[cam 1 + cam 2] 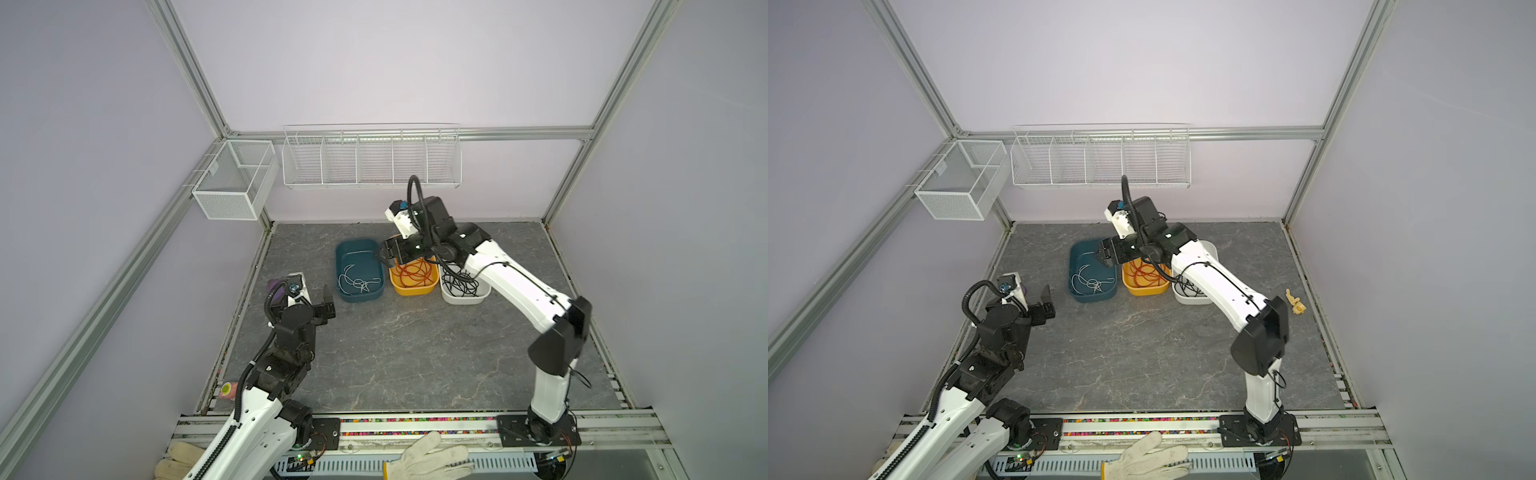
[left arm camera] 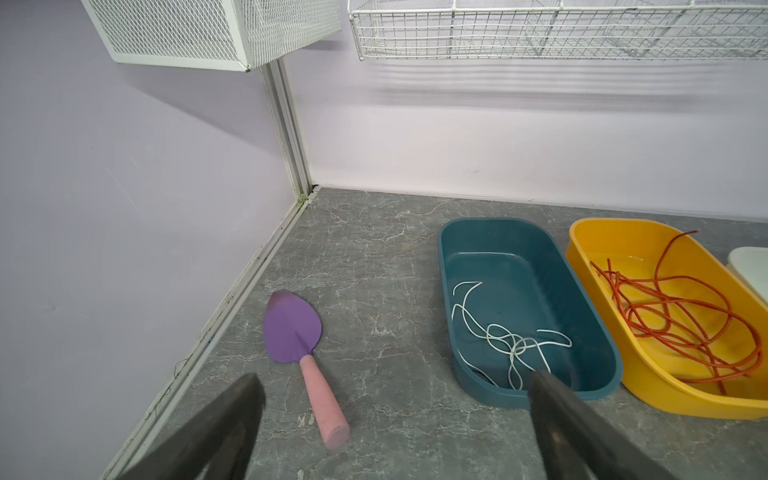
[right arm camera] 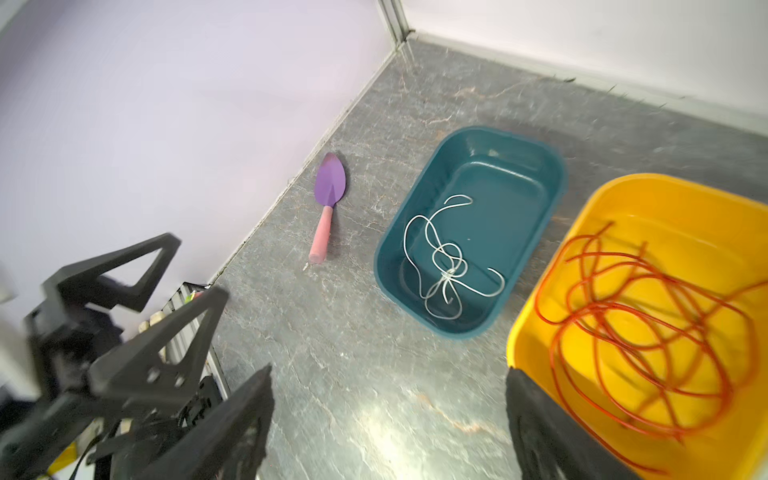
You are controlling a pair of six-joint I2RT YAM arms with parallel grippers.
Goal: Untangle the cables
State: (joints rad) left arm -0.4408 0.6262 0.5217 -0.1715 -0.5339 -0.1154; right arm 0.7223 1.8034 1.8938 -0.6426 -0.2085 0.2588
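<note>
White cables [image 2: 511,345]: loose knotted tangle in the near half of the teal bin [image 1: 338,266]. Orange cables [image 1: 413,274]: overlapping loops in the yellow bin [image 1: 411,290], just right of the teal one. Black cables [image 1: 459,284]: bunched in the white bin [image 1: 465,300], rightmost of the three and partly hidden under the right arm. The bins sit side by side in a row at the far middle of the worktop [image 1: 415,353]. No cable lies on the bare worktop.

Right pincer [image 3: 390,415]: jaws spread wide, nothing between them. In both top views it hangs above the far end of the row, roughly over the seam between the teal and yellow bins. Not touching any cable.

Left pincer [image 2: 395,415]: jaws fully apart, empty. It is at the left side of the worktop, left of and nearer than the teal bin, pointing toward it.

Purple trowel [image 2: 299,345] with a pink handle lies flat by the left wall, left of the teal bin. A white work glove [image 1: 428,457] sits at the near edge, off the worktop.
</note>
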